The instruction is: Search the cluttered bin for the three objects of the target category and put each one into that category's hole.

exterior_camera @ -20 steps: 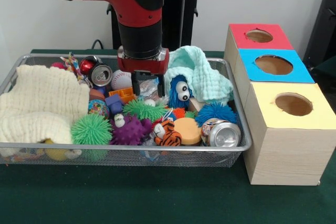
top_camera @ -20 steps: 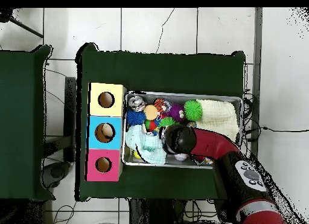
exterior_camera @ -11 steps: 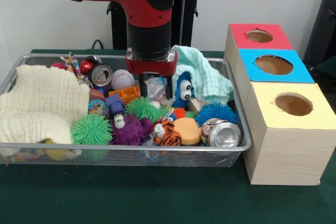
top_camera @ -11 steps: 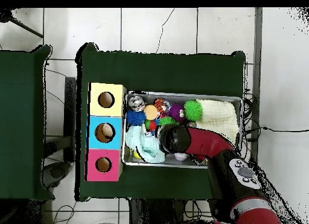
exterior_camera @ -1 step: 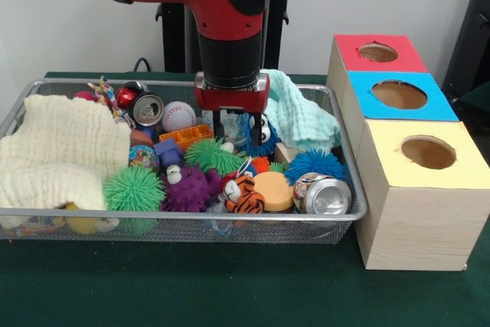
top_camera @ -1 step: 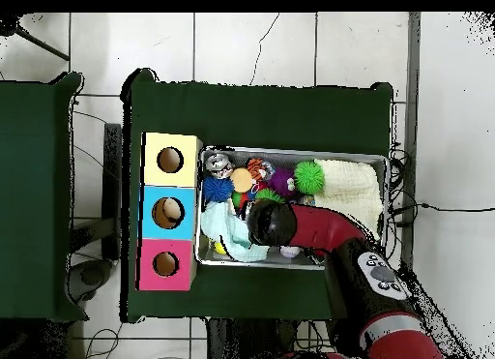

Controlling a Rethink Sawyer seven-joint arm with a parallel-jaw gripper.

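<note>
Jaws spread over bin; two cans; three holes

A green table cover sits on a white tiled floor.

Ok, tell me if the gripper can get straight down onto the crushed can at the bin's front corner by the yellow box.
Probably yes. The crushed can lies exposed on top of the clutter with nothing over it; the gripper sits further back by the blue googly-eyed toy.
</note>
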